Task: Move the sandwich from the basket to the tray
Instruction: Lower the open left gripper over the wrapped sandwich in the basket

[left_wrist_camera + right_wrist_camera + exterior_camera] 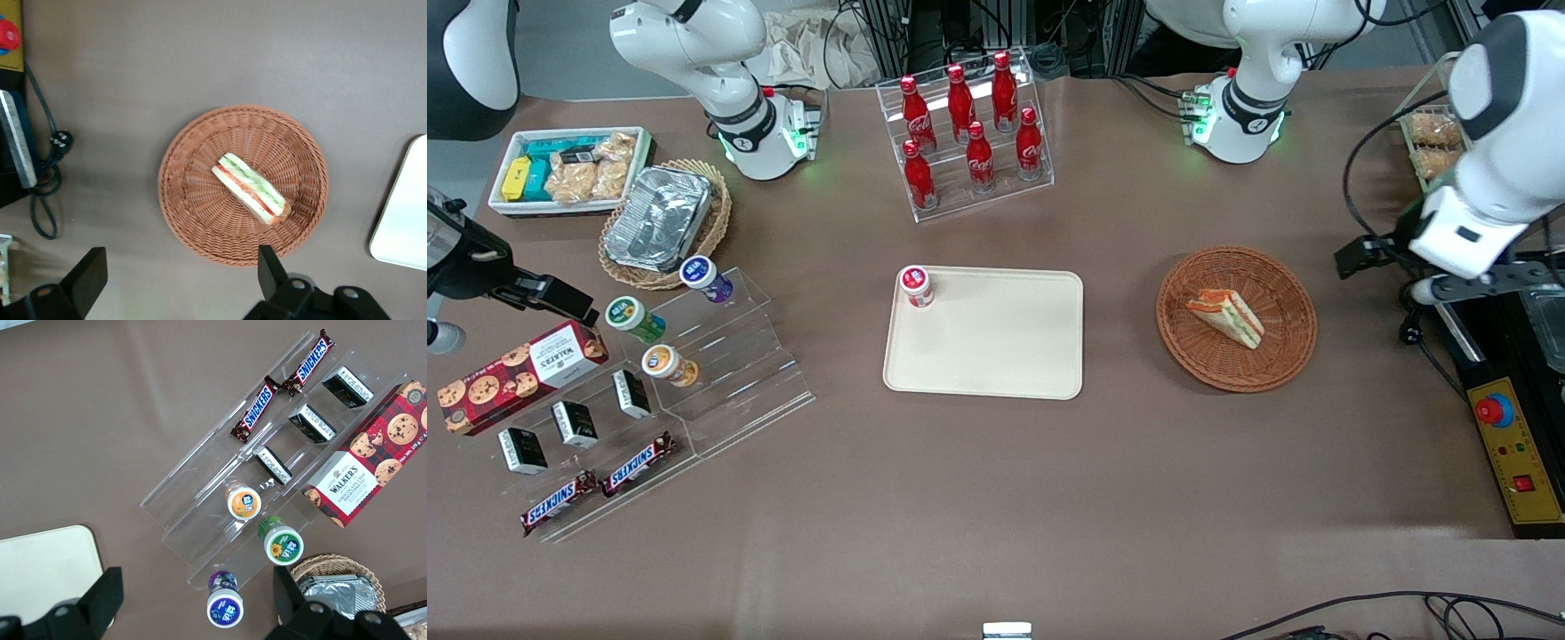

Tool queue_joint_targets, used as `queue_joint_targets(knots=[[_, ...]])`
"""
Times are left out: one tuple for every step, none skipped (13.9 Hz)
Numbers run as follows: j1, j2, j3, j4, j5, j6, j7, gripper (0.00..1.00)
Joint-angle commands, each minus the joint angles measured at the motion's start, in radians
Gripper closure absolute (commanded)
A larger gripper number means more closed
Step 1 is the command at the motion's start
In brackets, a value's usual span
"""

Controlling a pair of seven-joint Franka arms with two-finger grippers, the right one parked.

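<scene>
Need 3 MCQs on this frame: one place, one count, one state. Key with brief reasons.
1. Where is the sandwich?
A. in the basket
B. on the tray
C. on the bare table

2. How many red bottles stand in the clear rack?
A. four
B. six
C. nine

3. The left arm's gripper is:
A. shut on the sandwich
B. open, above the basket's edge
C. shut, resting on the tray

Key: 1 A, the wedge lies on the wicker; 2 B, six caps show; 3 B, wrist view shows its fingers spread with nothing between.
</scene>
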Motion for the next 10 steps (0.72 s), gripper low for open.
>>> queue_joint_targets(knots=[[-0.061, -0.027, 0.006, -0.139, 0.001, 0.103, -0.107, 0.00], [-0.086, -0.027, 0.007, -0.192, 0.006, 0.160, -0.190, 0.00], [-0.094, -0.027, 0.007, -0.235, 0.010, 0.216, -0.255, 0.00], [-0.108, -0.022, 0.007, -0.258, 0.010, 0.255, -0.298, 0.00], [-0.109, 0.002, 0.007, -0.265, 0.010, 0.264, -0.335, 0.00], [-0.112, 0.033, 0.006, -0.269, 0.010, 0.274, -0.367, 0.00], [-0.123, 0.065, 0.006, -0.269, 0.009, 0.298, -0.436, 0.00], [-0.144, 0.085, 0.006, -0.269, 0.009, 0.330, -0.533, 0.00], [-0.151, 0.116, 0.006, -0.265, 0.001, 0.367, -0.632, 0.00], [-0.152, 0.131, 0.006, -0.265, 0.001, 0.395, -0.698, 0.00]])
